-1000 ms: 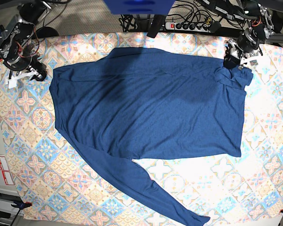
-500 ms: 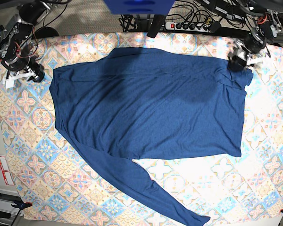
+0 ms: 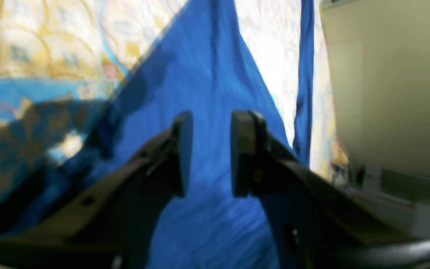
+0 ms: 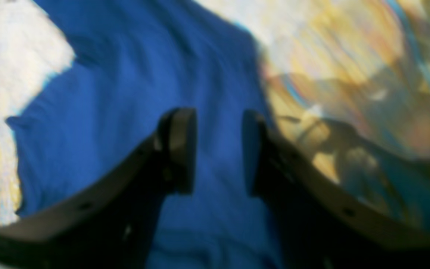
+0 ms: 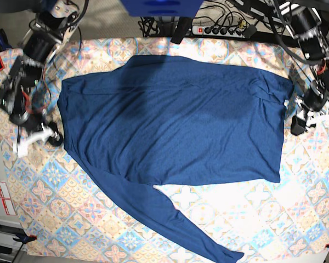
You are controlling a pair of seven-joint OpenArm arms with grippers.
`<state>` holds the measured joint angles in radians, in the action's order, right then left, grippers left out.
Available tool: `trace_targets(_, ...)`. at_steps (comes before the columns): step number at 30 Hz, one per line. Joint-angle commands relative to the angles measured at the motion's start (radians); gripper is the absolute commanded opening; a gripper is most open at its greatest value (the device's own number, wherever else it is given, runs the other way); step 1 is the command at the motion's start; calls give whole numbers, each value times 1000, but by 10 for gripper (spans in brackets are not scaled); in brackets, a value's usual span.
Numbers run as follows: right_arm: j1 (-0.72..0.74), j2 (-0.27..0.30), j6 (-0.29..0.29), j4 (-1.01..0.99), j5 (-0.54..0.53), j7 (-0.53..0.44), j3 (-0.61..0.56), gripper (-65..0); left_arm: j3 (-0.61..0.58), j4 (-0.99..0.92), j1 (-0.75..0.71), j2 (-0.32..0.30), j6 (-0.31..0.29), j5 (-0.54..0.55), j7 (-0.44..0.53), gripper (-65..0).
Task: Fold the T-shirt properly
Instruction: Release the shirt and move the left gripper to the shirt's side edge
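Observation:
The dark blue long-sleeved T-shirt (image 5: 175, 120) lies spread flat on the patterned tablecloth (image 5: 252, 219). One sleeve (image 5: 170, 219) trails toward the front edge, and the fabric is bunched at the far right corner (image 5: 268, 90). My left gripper (image 5: 301, 123) hovers just off the shirt's right edge. In the left wrist view it (image 3: 207, 153) is open and empty over blue fabric (image 3: 207, 67). My right gripper (image 5: 41, 137) sits off the shirt's left edge. In the right wrist view it (image 4: 218, 149) is open and empty above the shirt (image 4: 125, 74).
A power strip (image 5: 222, 30) with cables lies behind the table, next to a blue object (image 5: 159, 6) at the top. Red-and-white labels (image 5: 0, 197) are at the left edge. A beige surface (image 3: 386, 93) fills the right of the left wrist view.
Both arms have swung from the table's back corners toward the front, along the shirt's sides. The left gripper has left the bunched corner. The shirt has not moved.

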<state>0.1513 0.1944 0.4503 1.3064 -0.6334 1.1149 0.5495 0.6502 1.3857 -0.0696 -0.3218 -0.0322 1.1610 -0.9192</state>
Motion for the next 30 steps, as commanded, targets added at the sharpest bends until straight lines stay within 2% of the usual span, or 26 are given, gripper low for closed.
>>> trace_targets(1, 35, 21, 2, 14, 22, -9, -16, -448, 3, -78, 60, -27, -7, -3, 4, -472)
trace_targets(5, 121, 21, 2, -32, 113, -34, -73, -448, 1, -228, 204, -33, -7, -71, 5, -470)
trace_targets(8, 155, 21, 2, -90, 137, -62, -92, -448, 1, -302, 302, -32, -7, -164, 12, -469)
trace_targets(16, 195, 21, 2, -163, 136, -94, -118, -448, -2, -549, 489, -30, -7, -341, 180, -469)
trace_targets(19, 196, 21, 2, -163, 132, -92, -118, -448, -56, -659, 549, -32, -7, -381, 240, -469)
trace_targets(22, 195, 21, 2, -156, 132, -88, -118, -448, -99, -719, 577, -29, -7, -419, 311, -469)
trace_targets(26, 193, 21, 2, -152, 131, -85, -118, -448, -166, -737, 577, 0, -1, -425, 403, -469)
trace_targets(30, 193, 21, 2, -152, 131, -85, -118, -448, -232, -741, 571, 3, 1, -427, 489, -469)
